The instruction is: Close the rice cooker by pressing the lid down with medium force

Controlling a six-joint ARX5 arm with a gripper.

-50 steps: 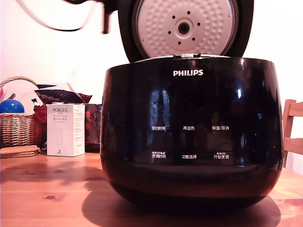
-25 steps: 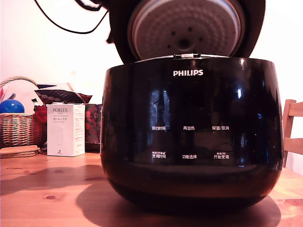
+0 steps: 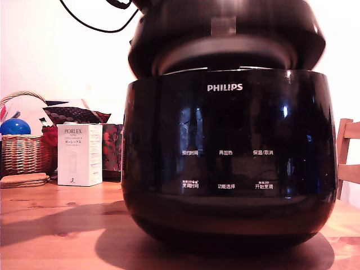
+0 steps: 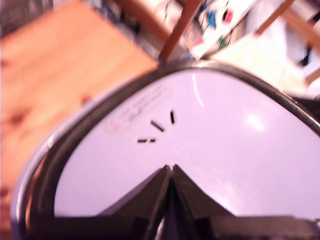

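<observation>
Rice cooker [image 3: 228, 163] on wooden table [image 3: 56, 236], lid [image 3: 225, 39] nearly shut.

A knotty, warm-toned pine table [image 3: 50, 225] runs across the foreground under a plain, brightly lit white wall [image 3: 45, 62]. Standing on the table toward the exterior view's left is a small white PORLEX cardboard box [image 3: 79, 154], with a woven wicker basket [image 3: 25, 152] just beyond it. Far across the table from the box, a wooden chair frame [image 3: 349, 157] shows at the exterior view's right edge.
</observation>
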